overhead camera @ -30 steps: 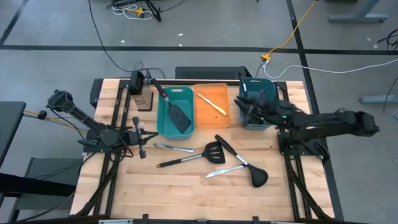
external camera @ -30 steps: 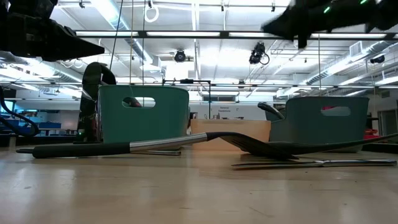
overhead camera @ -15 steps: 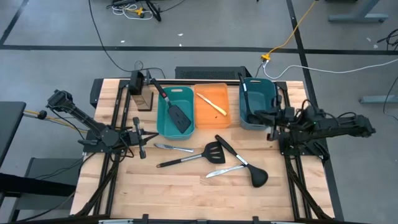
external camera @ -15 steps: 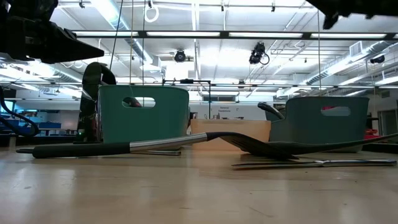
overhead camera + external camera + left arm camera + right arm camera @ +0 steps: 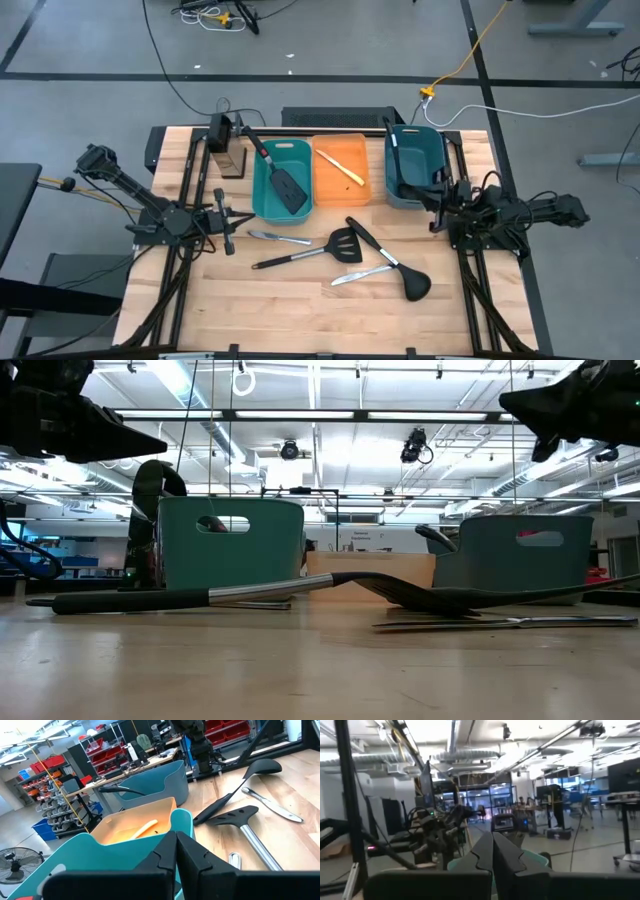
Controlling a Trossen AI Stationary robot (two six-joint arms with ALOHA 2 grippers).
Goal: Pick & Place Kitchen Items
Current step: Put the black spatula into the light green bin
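Four utensils lie flat on the wooden table: a small silver knife (image 5: pixel 279 238), a black spatula (image 5: pixel 310 251) with a metal shaft, a black ladle (image 5: pixel 390 262) and a second silver knife (image 5: pixel 362 273). A black spatula with a red-tipped handle (image 5: pixel 280 175) leans in the light teal bin (image 5: pixel 262 195). A cream-handled knife (image 5: pixel 341 167) lies in the orange bin (image 5: pixel 322 190). A black utensil (image 5: pixel 395 150) lies in the dark teal bin (image 5: pixel 438 150). My left gripper (image 5: pixel 222 222) is shut and empty at the table's left. My right gripper (image 5: pixel 436 203) is shut and empty beside the dark teal bin's near right corner.
The three bins stand in a row along the far middle of the table. A dark block (image 5: pixel 228 150) stands at the far left. The near half of the table in front of the utensils is bare wood (image 5: pixel 300 310). Cables lie on the floor beyond the table.
My right gripper has drawn back from above the dark teal bin toward the table's right and near edges, and in the low view it has come lower. The utensils and the left arm have kept still.
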